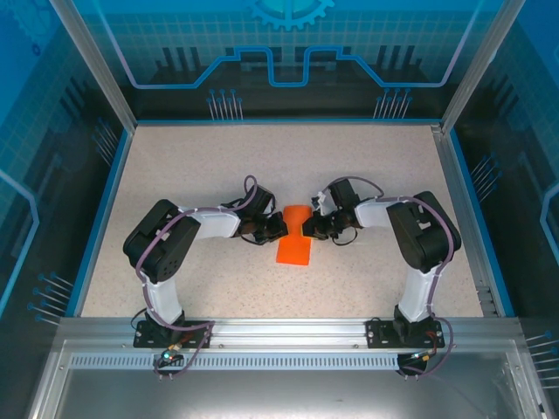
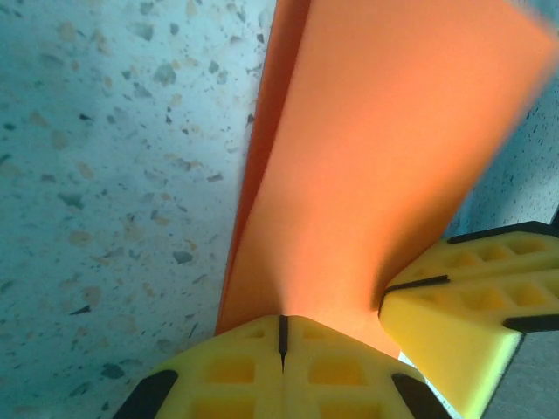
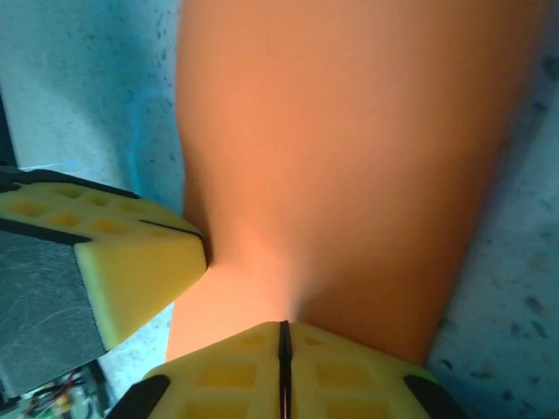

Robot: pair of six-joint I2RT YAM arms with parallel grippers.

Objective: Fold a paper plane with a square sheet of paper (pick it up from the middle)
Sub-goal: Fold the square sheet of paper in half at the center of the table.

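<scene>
Yellow fingertips [image 2: 227, 367] of the left end effector [image 2: 281, 336] press together with no gap, nipping one edge of the square sheet of paper [image 2: 367, 157]. The right end effector [image 3: 281, 340] is closed less tightly on the opposite edge. Seen from above, the bright orange sheet [image 1: 294, 240] sits at the centre of the table, pinched at its waist between the two end effectors [image 1: 272, 229] [image 1: 314, 229], its near end flaring wider than its far end. A second layer shows along one side in the left wrist view, which suggests a fold already made. Whether the paper is clear of the table cannot be told. The work appears to be mid-fold, well short of a finished plane. The next move calls for both arms to act together, since thin paper gripped from two sides could tear or buckle. Beneath lies a speckled beige table [image 1: 175, 166], ringed by an aluminium frame [image 1: 92, 61] and blue printed panels [image 1: 288, 44].
</scene>
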